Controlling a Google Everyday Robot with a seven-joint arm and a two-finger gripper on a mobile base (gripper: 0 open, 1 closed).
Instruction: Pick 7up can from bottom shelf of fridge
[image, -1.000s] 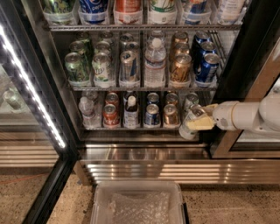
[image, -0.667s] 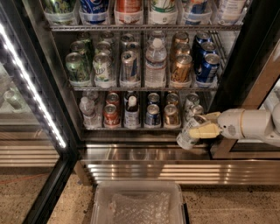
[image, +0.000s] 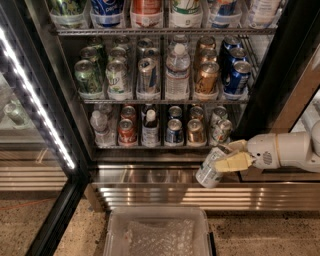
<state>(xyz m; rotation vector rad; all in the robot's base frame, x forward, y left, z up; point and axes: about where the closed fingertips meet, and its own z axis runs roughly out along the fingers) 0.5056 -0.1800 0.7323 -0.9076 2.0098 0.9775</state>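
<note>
The fridge (image: 280, 75) stands open, black-framed with wire racks. My gripper (image: 227, 159) reaches in from the right on a white arm and is shut on the 7up can (image: 209, 170), a pale silver-white can. The can is tilted and held out in front of the fridge's ribbed steel base (image: 160, 195), below and in front of the bottom shelf (image: 150, 146). That shelf holds a red can (image: 126, 132), a blue can (image: 174, 131), a bronze can (image: 195, 131), small bottles (image: 100, 127) and silver cans (image: 220, 131) at the right end.
The white LED strip (image: 37, 105) runs down the left door frame. The rack above holds a tall water bottle (image: 177, 72) with green, bronze and blue cans. A clear plastic bin (image: 157, 234) sits on the floor below the base.
My gripper has drawn the 7up can out from the right end of the bottom shelf to in front of the steel base. The can has tilted more.
</note>
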